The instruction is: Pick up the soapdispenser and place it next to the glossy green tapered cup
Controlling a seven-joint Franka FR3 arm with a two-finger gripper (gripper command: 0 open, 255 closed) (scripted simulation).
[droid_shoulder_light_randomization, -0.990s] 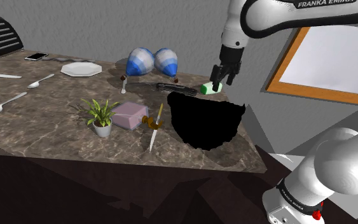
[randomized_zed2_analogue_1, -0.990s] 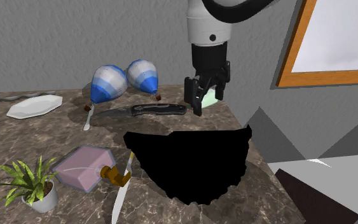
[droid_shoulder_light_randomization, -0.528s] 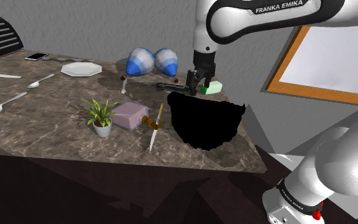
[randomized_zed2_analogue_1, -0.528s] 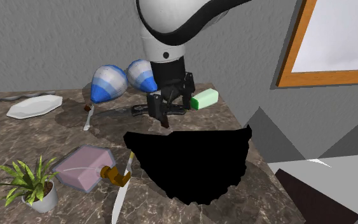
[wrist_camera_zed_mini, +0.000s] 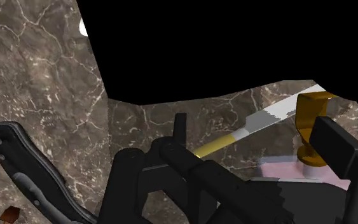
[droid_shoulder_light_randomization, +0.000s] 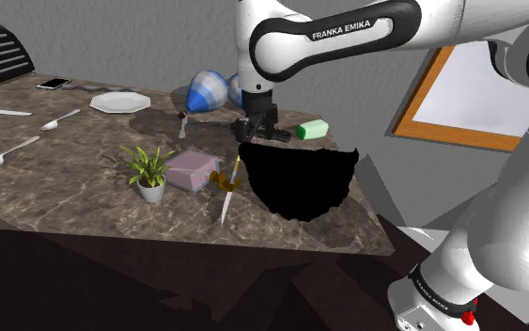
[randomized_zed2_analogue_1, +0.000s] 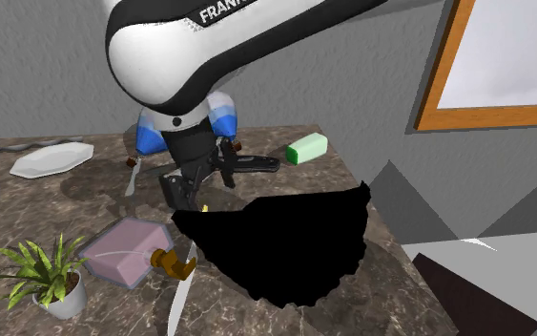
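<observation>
Fingers (wrist_camera_zed_mini: 339, 151): I see them spread, gripping nothing.
Soap dispenser (droid_shoulder_light_randomization: 189, 171): near the fingers, untouched.
Green cup (droid_shoulder_light_randomization: 311, 130): apart from the fingers, on its side.

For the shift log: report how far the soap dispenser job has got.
Done: nothing yet. The flat pink soap dispenser with a gold pump lies untouched on the marbled brown counter, apart from the glossy green tapered cup. In hand: the black gripper hangs open and empty above the counter, between the two. Left: grasp the dispenser, carry it, set it beside the cup.
</observation>
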